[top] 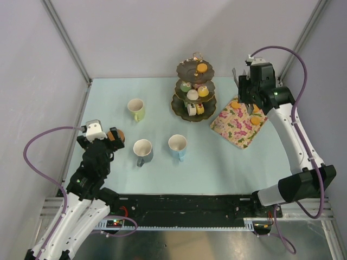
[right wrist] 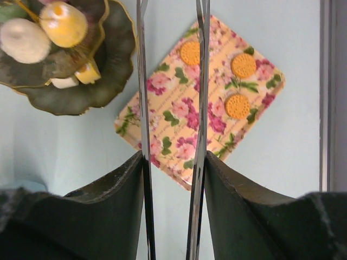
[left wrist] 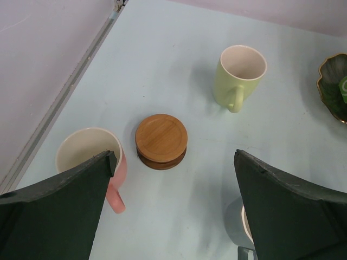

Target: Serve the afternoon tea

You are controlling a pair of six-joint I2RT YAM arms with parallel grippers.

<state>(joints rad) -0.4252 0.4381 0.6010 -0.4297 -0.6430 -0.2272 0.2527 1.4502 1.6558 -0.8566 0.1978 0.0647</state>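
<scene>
The pink mug [left wrist: 81, 149] is sitting half behind a finger [left wrist: 54, 216] of the left gripper [left wrist: 174, 157]; the grey mug [left wrist: 234, 230] is running off the bottom edge, the stand [left wrist: 332, 81] off the right; the cakes [right wrist: 64, 24] are showing blurred; the tongs [right wrist: 202, 81] are running past the top edge of the right wrist view.

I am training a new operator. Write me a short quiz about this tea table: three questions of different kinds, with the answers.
1. True or false: the left gripper is open and holds nothing.
2. How many round orange biscuits lie on the floral tray?
3. What does the right gripper grip? A) a spoon B) metal tongs C) a teapot
Key: 1 true; 2 three; 3 B.
</scene>
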